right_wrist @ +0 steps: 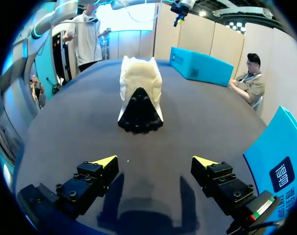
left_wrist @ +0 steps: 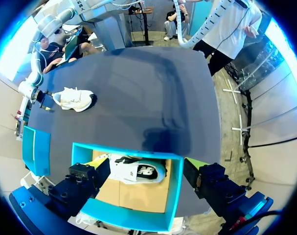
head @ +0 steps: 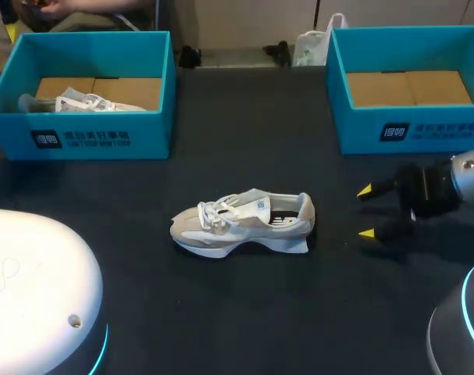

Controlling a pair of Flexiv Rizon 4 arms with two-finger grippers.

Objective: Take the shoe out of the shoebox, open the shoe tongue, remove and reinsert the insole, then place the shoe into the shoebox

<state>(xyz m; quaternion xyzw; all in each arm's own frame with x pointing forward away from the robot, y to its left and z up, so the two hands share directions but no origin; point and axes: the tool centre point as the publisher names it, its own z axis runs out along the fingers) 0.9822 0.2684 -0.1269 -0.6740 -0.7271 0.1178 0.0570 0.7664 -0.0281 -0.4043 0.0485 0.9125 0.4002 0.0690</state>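
The cream-and-white lace-up sneaker (head: 243, 223) sits out of its box near the middle of the dark table (head: 244, 312), seemingly sole-down so its opening faces up for the tongue and insole work, though a slight lean is hard to rule out. Its long axis runs 9 to 3 o'clock, with the toe at 9 and the heel at 3 facing the right end effector (head: 367, 211), which hovers at the shoe's 3 o'clock, jaws spread apart and empty, apparently lined up on the heel. The left end effector (left_wrist: 144, 172), jaws also apart, hangs over the open teal cardboard shoebox (head: 104, 137) at 10 o'clock.
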